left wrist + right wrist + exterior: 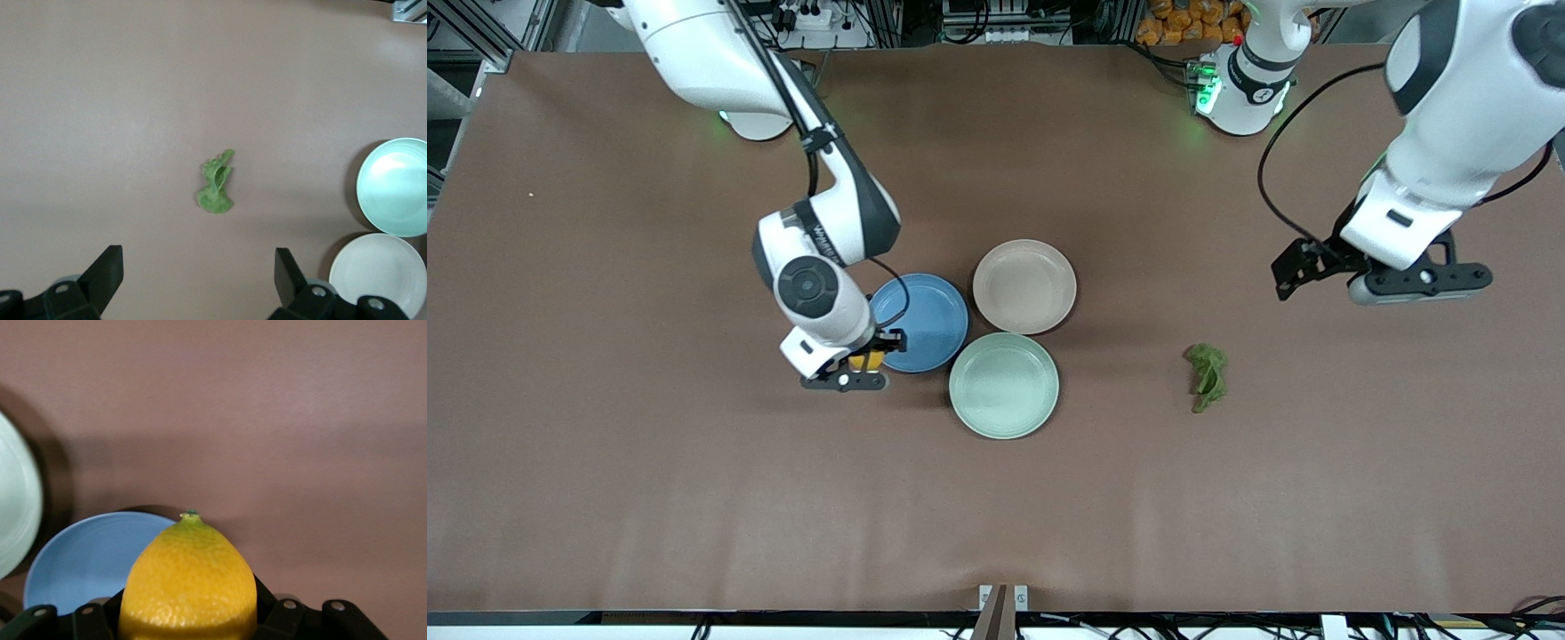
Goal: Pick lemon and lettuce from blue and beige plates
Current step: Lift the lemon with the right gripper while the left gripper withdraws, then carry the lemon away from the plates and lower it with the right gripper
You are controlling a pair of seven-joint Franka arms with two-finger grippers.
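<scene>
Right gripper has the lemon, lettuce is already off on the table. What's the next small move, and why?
Probably carry the lemon away toward the right arm's end of the table, then set it down. The right gripper is shut on it at the blue plate's edge, so it isn't clear of the plate yet. The lettuce already lies on the bare table, with the left gripper open above it, waiting.

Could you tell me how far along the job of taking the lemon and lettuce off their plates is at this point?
Done: the lettuce lies on the table, off the bare beige plate. In hand: the right tool is shut on the lemon, at the edge of the blue plate. Left: carrying the lemon clear. The left tool waits open above the table near the lettuce.
</scene>
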